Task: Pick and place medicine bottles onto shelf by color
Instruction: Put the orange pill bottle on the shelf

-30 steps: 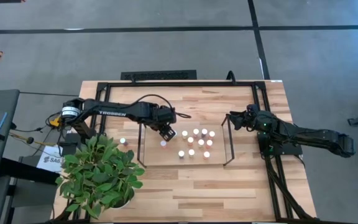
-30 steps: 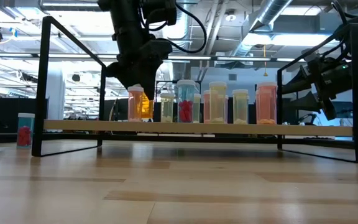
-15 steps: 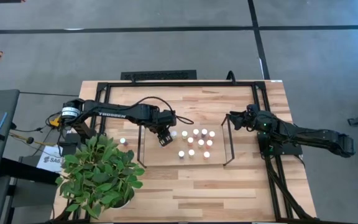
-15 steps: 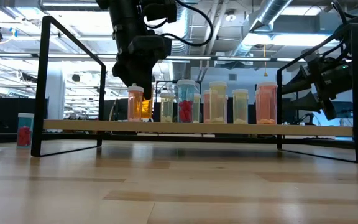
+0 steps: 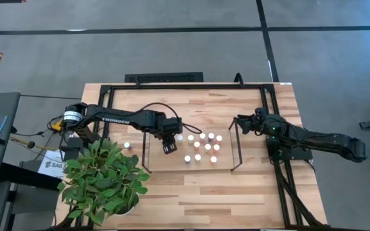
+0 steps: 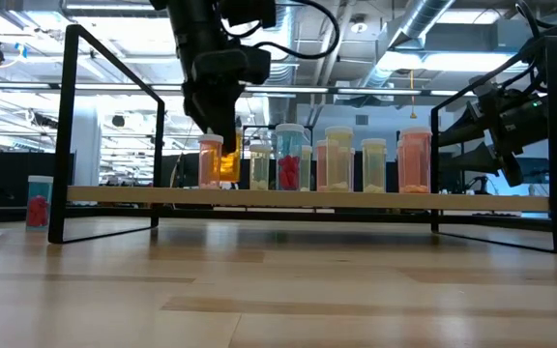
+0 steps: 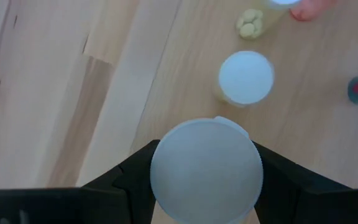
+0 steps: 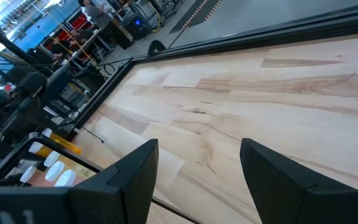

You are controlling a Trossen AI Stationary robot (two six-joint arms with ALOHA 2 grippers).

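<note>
left gripper [image 7: 205, 186] pinching an orange bottle [image 6: 211, 160] over the shelf [image 6: 307, 196], placing step looks underway.
next it needs setting down at 9 o'clock of the bottle cluster [image 5: 202, 147]; right gripper [image 5: 241, 122] waits spread.

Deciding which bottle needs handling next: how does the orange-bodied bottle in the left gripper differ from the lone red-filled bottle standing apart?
The orange-bodied bottle is held just over the light-wood shelf; the red-filled bottle stands on the bare table, outside the shelf's wire end. The orange one is in the left gripper; the red one has no gripper near. Both are upright and capped. The right gripper waits open.
</note>
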